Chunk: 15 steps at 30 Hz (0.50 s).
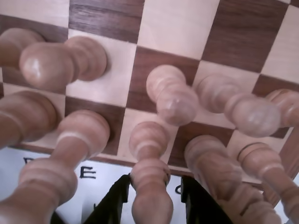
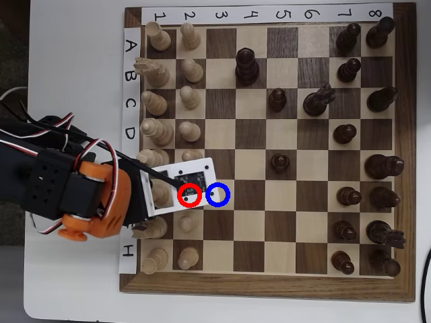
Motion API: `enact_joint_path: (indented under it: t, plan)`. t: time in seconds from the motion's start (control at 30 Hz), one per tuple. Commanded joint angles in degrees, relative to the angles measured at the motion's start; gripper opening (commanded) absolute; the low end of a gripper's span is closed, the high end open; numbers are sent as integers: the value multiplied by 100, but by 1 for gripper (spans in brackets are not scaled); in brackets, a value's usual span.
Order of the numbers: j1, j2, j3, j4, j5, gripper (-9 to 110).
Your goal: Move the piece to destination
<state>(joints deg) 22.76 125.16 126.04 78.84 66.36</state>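
The piece (image 1: 170,95) is a pale pawn with a round head, at the centre of the wrist view on a dark square, alike to the pawns beside it. In the overhead view the arm's white camera board (image 2: 178,185) hides it, under a red ring. The destination (image 2: 218,194) is the light square with the blue ring, one square to the right, and it is bare. In the wrist view that light square (image 1: 177,23) lies just beyond the pawn. My gripper (image 1: 156,203) is open at the bottom edge, short of the pawn. A tall pale piece (image 1: 149,179) stands between its black fingers (image 1: 114,200).
Pale pawns (image 1: 60,60) (image 1: 243,109) flank the piece closely. Tall pale back-rank pieces (image 1: 60,158) (image 1: 212,175) crowd the near row. Dark pieces (image 2: 279,161) stand further right on the board. The orange and black arm (image 2: 81,198) comes in from the left.
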Motion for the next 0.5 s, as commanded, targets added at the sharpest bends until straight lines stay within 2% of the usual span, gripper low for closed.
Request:
enact_joint_path:
  t: [0.0,0.47]
  plan:
    - [35,0,53,-105,26,13]
    - [53,-9,229,-281,18,10]
